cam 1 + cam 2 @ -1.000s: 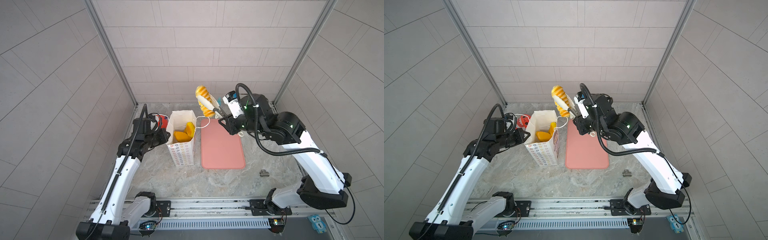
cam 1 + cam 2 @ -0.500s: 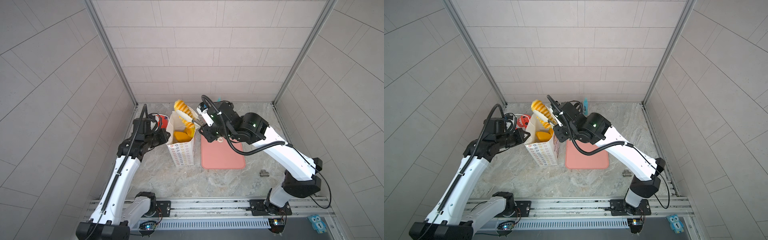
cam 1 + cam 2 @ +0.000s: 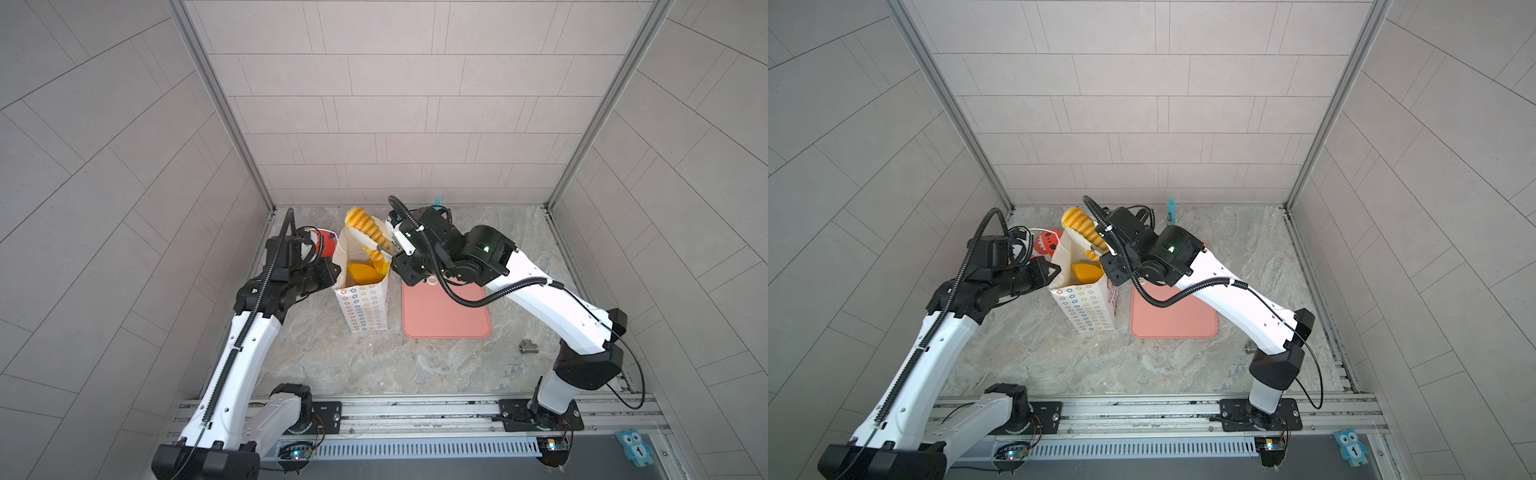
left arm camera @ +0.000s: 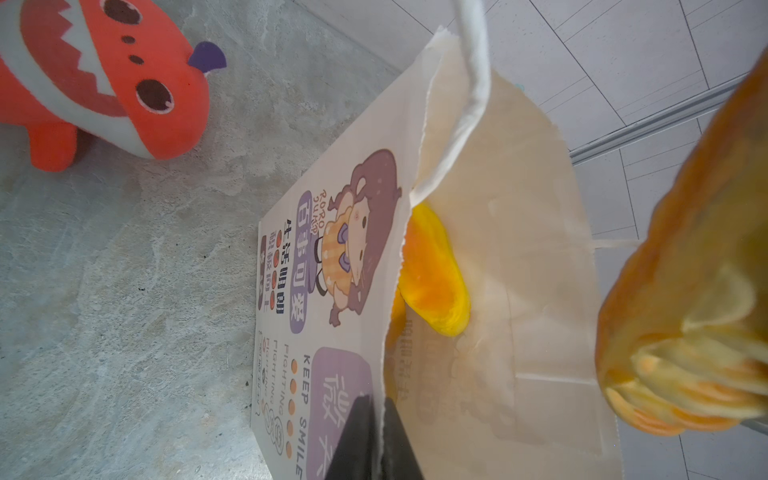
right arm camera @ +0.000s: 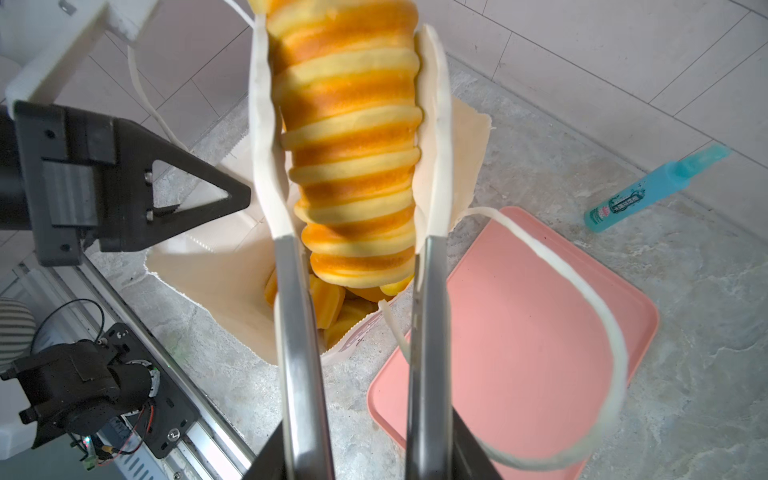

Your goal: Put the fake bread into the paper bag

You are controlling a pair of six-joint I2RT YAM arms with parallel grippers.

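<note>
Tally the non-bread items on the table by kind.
paper bag: 1
pink tray: 1
shark toy: 1
blue bottle: 1
metal fitting: 1
Total: 5

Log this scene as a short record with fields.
left gripper: shut on the bag rim
right gripper: pads touching both sides of the loaf
loaf: tilted, held above the bag mouth
in bag: other yellow breads
tray: flat beside the bag
shark: on the table by the bag's left side
</note>
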